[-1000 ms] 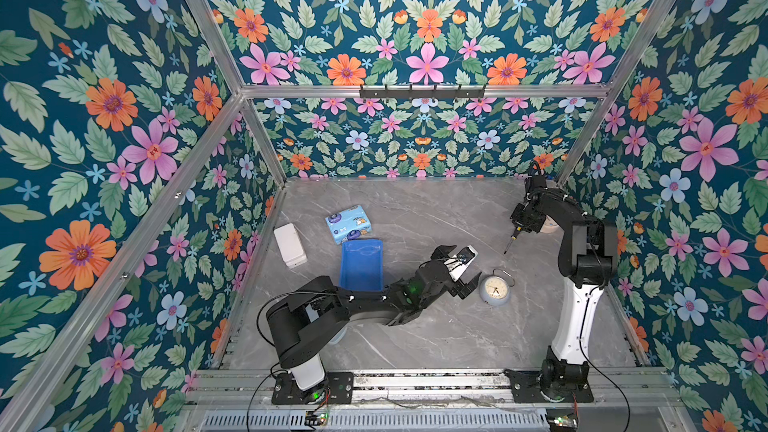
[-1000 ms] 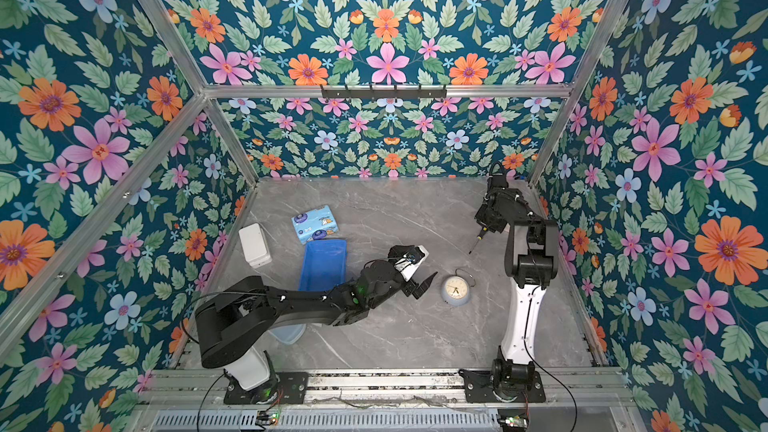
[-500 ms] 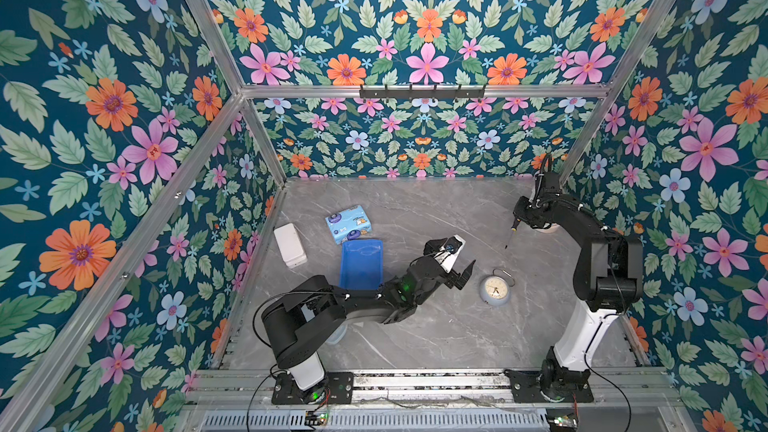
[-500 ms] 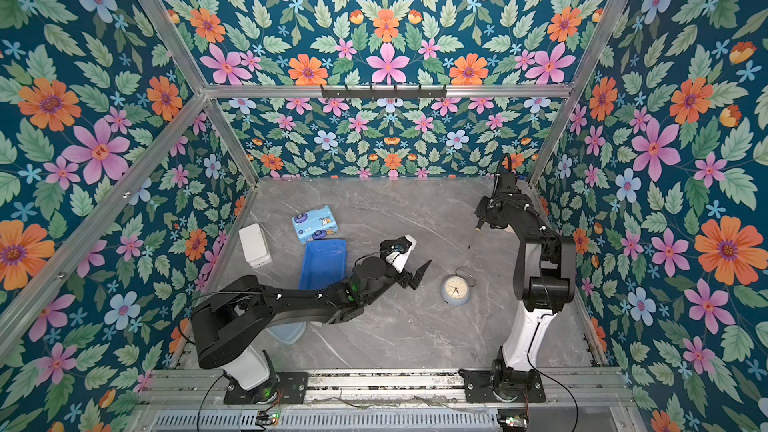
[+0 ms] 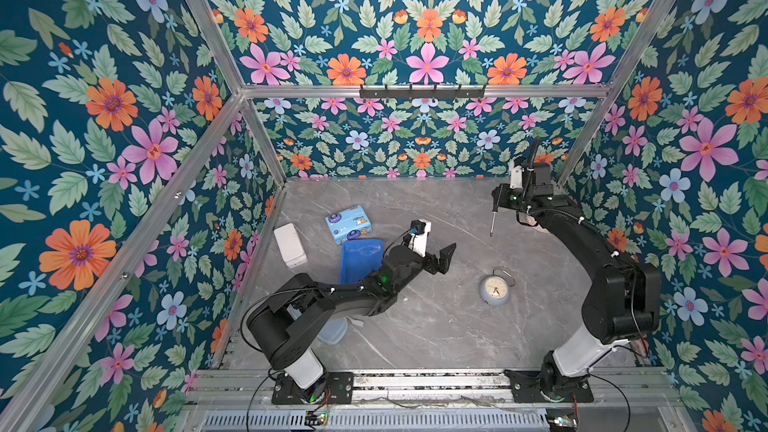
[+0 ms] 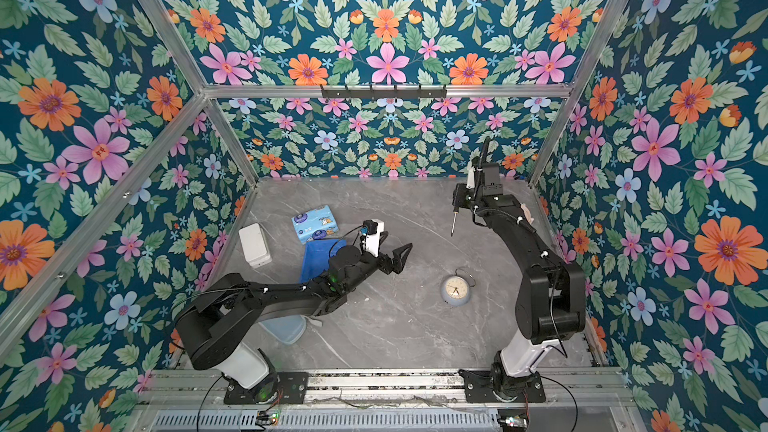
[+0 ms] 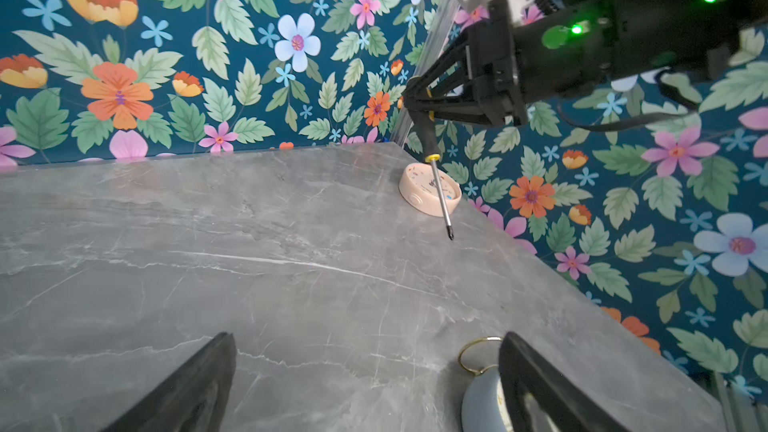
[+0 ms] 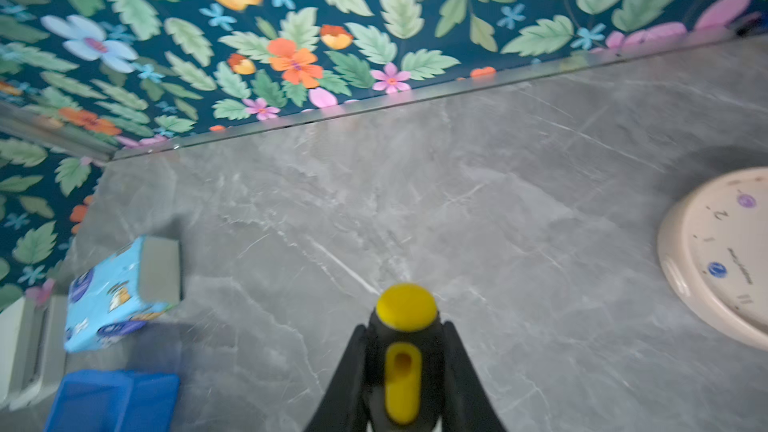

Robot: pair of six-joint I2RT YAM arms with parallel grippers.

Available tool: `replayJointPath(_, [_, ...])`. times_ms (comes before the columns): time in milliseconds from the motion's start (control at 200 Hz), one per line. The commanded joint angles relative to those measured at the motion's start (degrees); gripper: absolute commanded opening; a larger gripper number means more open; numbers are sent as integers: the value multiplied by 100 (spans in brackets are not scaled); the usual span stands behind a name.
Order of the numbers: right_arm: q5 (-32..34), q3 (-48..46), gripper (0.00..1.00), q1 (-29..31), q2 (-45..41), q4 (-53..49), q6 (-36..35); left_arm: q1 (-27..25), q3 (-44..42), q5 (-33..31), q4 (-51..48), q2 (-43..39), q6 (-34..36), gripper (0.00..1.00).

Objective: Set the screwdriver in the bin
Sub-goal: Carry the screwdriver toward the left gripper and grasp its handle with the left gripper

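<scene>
The right gripper [image 5: 497, 198] hangs above the far right corner of the grey marble table [image 5: 415, 326], its jaws clamped on the black-and-yellow handle of the screwdriver [image 5: 493, 222]. The thin shaft points down toward the surface in both top views. From the right wrist camera, the yellow butt of the handle sits squeezed between the two black fingers [image 8: 353, 367]. In the left wrist view the shaft crosses in front of a cream round clock [image 7: 419, 197] lying at the table's corner. The bin [image 5: 359, 255], a shallow bright blue tray, rests well apart from the tool on the left side of the table, its near end covered by the left arm. A blue tissue pack [image 5: 348, 224] lies just beyond the bin and a white box [image 5: 290, 245] beside it, nearer the left wall. The left gripper [image 5: 442, 259] hovers near the middle of the table, just right of the bin, with its jaws spread wide and holding nothing. A small pale blue alarm clock [image 5: 494, 290] stands between the two arms.
</scene>
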Motion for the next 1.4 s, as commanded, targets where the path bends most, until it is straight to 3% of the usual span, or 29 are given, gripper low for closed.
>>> replayJointPath(0, [-332, 6, 0, 267, -222, 343, -485, 186, -138, 431, 670, -103, -557, 99])
replayJointPath(415, [-1148, -453, 0, 1642, -753, 941, -1803, 475, -82, 1380, 979, -225, -879, 98])
replayJointPath(590, [-1360, -471, 0, 1957, -774, 1006, -1848, 489, -55, 1533, 1134, -179, -942, 93])
replayJointPath(875, [-1795, -679, 0, 2196, -927, 1318, -1887, 501, -67, 1657, 1318, -146, -1026, 63])
replayJointPath(1090, [-1847, -951, 0, 2223, -1028, 1874, -1927, 504, -24, 1774, 1419, -61, -1181, 46])
replayJointPath(1395, [-2007, -997, 0, 2225, -1066, 1913, -1822, 525, 22, 1730, 1418, -26, -1190, 29])
